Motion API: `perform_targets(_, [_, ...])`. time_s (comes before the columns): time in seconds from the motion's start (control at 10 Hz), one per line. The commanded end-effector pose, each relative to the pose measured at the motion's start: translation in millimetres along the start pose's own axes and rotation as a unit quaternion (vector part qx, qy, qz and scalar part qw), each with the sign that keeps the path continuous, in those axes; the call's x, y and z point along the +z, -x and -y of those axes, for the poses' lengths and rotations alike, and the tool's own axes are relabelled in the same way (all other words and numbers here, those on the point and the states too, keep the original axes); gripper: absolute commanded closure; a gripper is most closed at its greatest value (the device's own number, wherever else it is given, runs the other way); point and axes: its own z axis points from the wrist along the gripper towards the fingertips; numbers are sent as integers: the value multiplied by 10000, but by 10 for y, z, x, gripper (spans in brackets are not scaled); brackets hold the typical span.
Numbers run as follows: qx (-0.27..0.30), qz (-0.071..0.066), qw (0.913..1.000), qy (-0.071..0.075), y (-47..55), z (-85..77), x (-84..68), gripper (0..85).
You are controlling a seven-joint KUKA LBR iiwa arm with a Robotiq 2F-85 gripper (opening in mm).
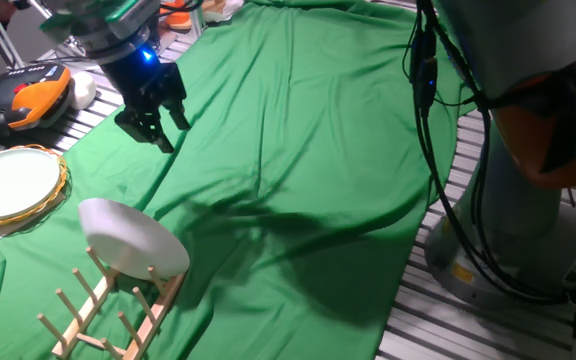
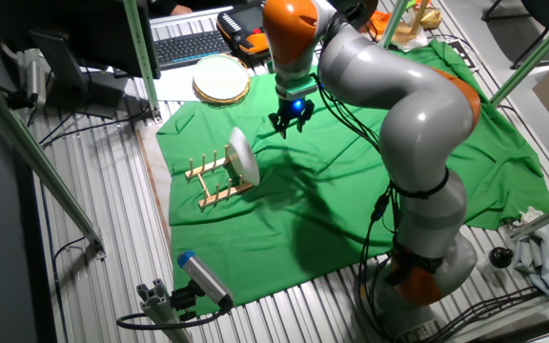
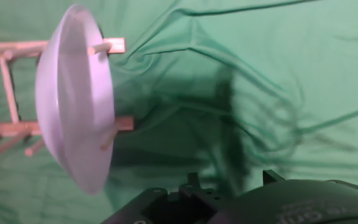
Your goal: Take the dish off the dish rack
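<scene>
The dish (image 1: pixel 133 240) is a plain white plate standing on edge between the pegs at the end of the dish rack (image 1: pixel 98 315), a small light-wood rack on the green cloth. My gripper (image 1: pixel 158 128) hangs above the cloth behind the dish, well apart from it, fingers spread and nothing between them. In the other fixed view the gripper (image 2: pixel 291 124) is up and to the right of the dish (image 2: pixel 243 157) and the dish rack (image 2: pixel 213 186). The hand view looks down on the dish (image 3: pixel 73 106) leaning in the dish rack (image 3: pixel 5 87); the fingertips show at the bottom there.
A white plate with a golden woven rim (image 1: pixel 13 185) lies at the cloth's left edge, also seen at the far side (image 2: pixel 221 79). An orange-and-black device (image 1: pixel 28 95) and a keyboard (image 2: pixel 189 46) sit beyond it. The arm's base (image 1: pixel 508 200) stands right of the cloth.
</scene>
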Motion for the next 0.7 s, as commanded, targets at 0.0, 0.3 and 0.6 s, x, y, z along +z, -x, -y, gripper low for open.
perform_targets(0.0, [-858,-3,9960,-237,9,-8,2,340])
perform_targets(0.3, [-1022,-47,9945,-242,17,-28,5,170])
perform_targets(0.6, [-1071,-75,9939,-250,12,-80,5,170])
